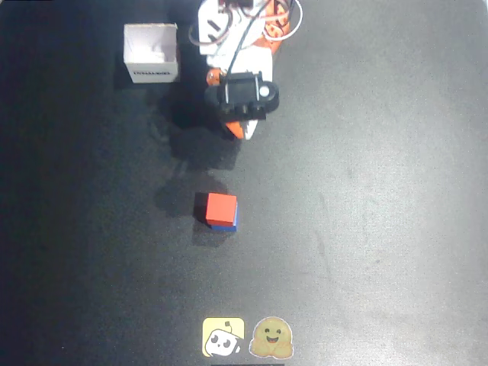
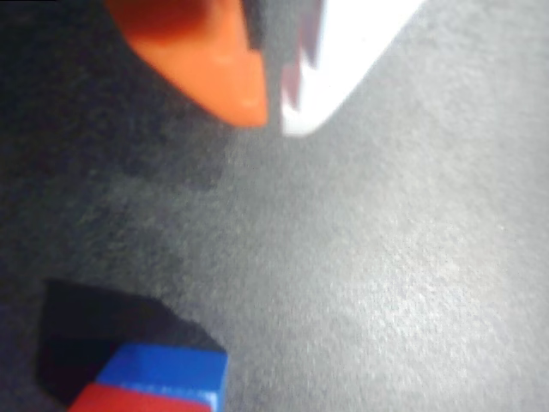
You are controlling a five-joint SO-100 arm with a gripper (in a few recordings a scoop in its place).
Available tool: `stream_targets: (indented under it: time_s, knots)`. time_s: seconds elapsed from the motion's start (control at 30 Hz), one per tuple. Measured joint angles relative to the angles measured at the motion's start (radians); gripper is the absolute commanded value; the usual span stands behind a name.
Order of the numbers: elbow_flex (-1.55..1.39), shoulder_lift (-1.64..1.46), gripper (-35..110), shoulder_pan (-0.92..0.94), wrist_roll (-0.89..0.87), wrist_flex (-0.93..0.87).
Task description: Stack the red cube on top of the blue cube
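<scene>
In the overhead view the red cube (image 1: pixel 221 206) sits on top of the blue cube (image 1: pixel 226 226), with only a thin blue edge showing below and to the right of it. The stack stands alone on the dark mat. My gripper (image 1: pixel 239 131) is drawn back well above the stack in the picture, apart from it. The wrist view has the orange finger (image 2: pixel 214 60) and the white finger (image 2: pixel 343 60) almost together, so my gripper (image 2: pixel 274 118) is shut on nothing. At that view's bottom left corner lie the blue cube (image 2: pixel 167 369) and a sliver of the red cube (image 2: pixel 129 402).
A white open box (image 1: pixel 151 52) stands at the back left beside the arm's base (image 1: pixel 236 30). Two stickers, one yellow (image 1: pixel 223 337) and one tan (image 1: pixel 272 338), lie at the mat's front edge. The dark mat (image 1: pixel 366 191) is bare around the stack.
</scene>
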State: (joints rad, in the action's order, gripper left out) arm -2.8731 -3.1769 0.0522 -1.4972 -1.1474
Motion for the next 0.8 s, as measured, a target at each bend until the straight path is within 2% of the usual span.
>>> stream_targets:
  time_s: [0.23, 0.6, 0.8]
  knots:
    - [-0.080, -0.014, 0, 0.008, 0.000, 0.075]
    - [-0.084, -0.014, 0, 0.044, 0.000, -0.163]
    - [-0.084, -0.015, 0, 0.048, 0.000, -0.184]
